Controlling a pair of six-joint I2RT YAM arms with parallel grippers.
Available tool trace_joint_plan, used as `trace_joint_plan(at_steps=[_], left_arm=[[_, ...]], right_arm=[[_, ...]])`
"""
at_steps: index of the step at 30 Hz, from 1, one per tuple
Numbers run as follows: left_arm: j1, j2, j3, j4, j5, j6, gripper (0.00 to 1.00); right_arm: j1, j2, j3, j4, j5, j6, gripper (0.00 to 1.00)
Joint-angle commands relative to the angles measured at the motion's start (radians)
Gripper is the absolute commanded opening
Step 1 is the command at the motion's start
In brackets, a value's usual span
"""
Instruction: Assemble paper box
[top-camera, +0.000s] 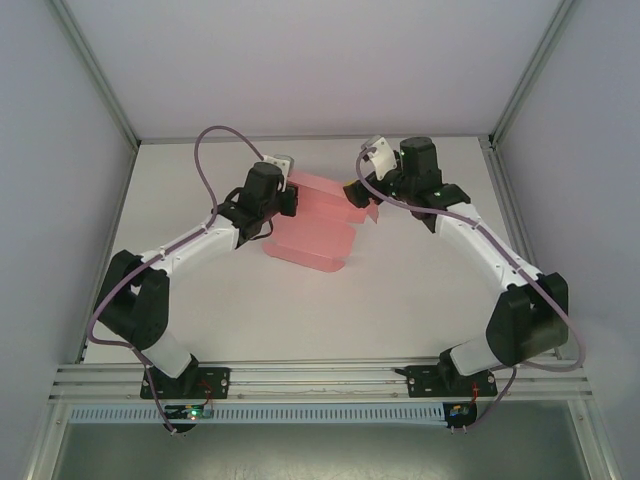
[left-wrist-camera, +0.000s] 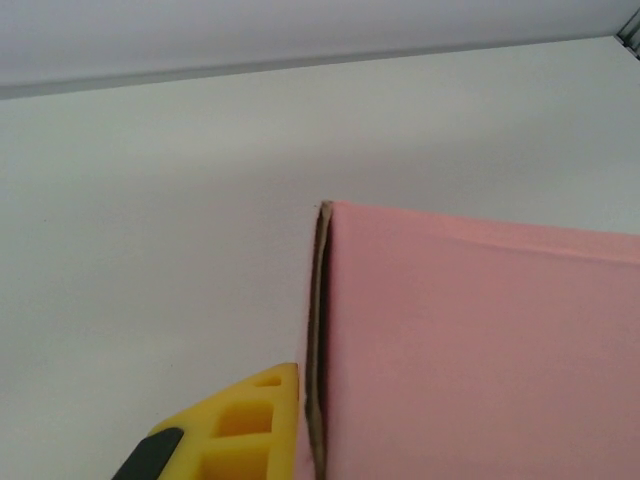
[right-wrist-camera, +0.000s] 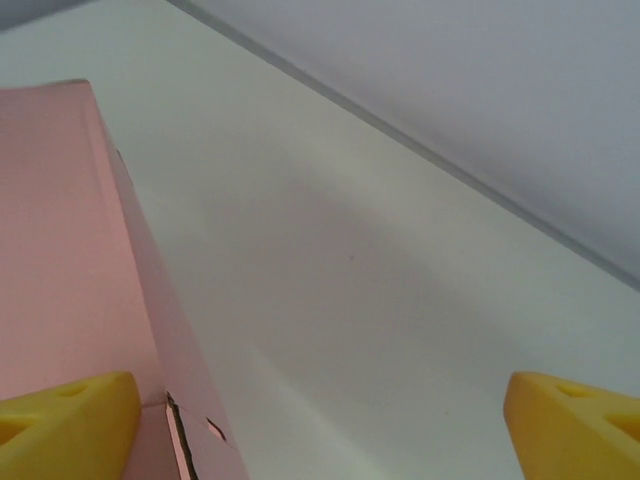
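White table (top-camera: 300, 330) (matte) between pale grey walls (top-camera: 60, 150); aluminium rail (top-camera: 320, 375), perhaps slotted, nearest.

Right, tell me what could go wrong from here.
The right tool is open with one finger by the box; pushing may crease or slide it. The left tool sits at the box's open edge, where its finger could snag the cardboard lip.

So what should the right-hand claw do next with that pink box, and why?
Probably slide the right gripper slightly toward the pink box and close on its nearest panel. Its fingers stand wide open: one is at the box, the other over bare table, so nothing is gripped on that side yet.
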Motion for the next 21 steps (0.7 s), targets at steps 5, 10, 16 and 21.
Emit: trace_joint_plan(at_steps=[5, 10, 16, 21], left_arm=[[0.004, -0.034, 0.043, 0.074, 0.055, -0.073, 0.00], [0.035, -0.048, 0.031, 0.059, 0.146, -0.041, 0.00], [0.036, -0.051, 0.022, 0.057, 0.167, -0.009, 0.00], [0.035, -0.024, 0.047, 0.061, 0.208, -0.037, 0.00]], right_arm=[[-0.051, -0.007, 0.033, -0.051, -0.031, 0.041, 0.90], [-0.131, -0.045, 0.030, -0.092, -0.084, 0.060, 0.91], [-0.145, -0.062, 0.024, -0.155, -0.085, 0.035, 0.92], [-0.141, -0.043, 0.005, -0.084, -0.158, 0.087, 0.92]])
